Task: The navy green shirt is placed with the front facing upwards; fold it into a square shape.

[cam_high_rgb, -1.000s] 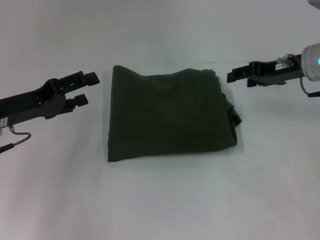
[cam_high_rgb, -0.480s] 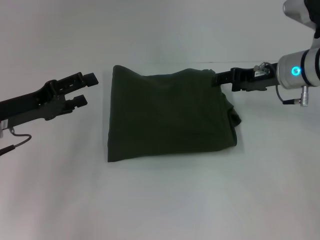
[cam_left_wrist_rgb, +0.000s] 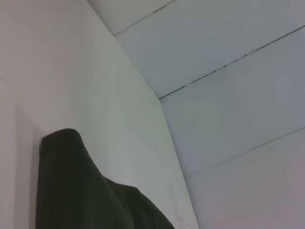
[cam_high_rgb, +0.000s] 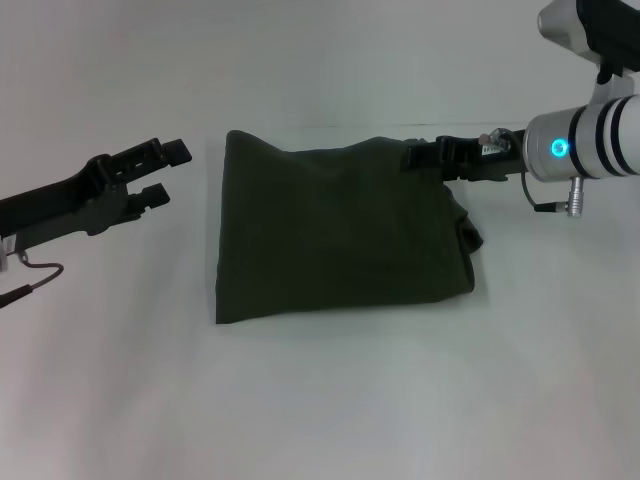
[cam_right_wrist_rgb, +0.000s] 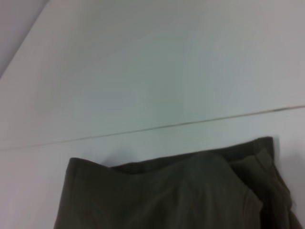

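Note:
The navy green shirt (cam_high_rgb: 340, 230) lies folded into a rough rectangle in the middle of the white table, its lettering hidden. Its right edge bulges with bunched layers. My left gripper (cam_high_rgb: 168, 172) hovers open to the left of the shirt's far left corner, clear of the cloth. My right gripper (cam_high_rgb: 415, 157) reaches in from the right and sits over the shirt's far right corner. A far corner of the shirt (cam_left_wrist_rgb: 71, 191) shows in the left wrist view. The right wrist view shows the far edge of the shirt (cam_right_wrist_rgb: 167, 195) with overlapping layers.
The white table (cam_high_rgb: 320, 400) spreads around the shirt. A thin seam line (cam_right_wrist_rgb: 143, 129) runs across the surface just beyond the shirt's far edge. A pale wall (cam_left_wrist_rgb: 228, 95) rises behind the table.
My right gripper has moved left from beside the shirt until it reaches over the far right corner. The left arm has barely shifted. The shirt has not moved.

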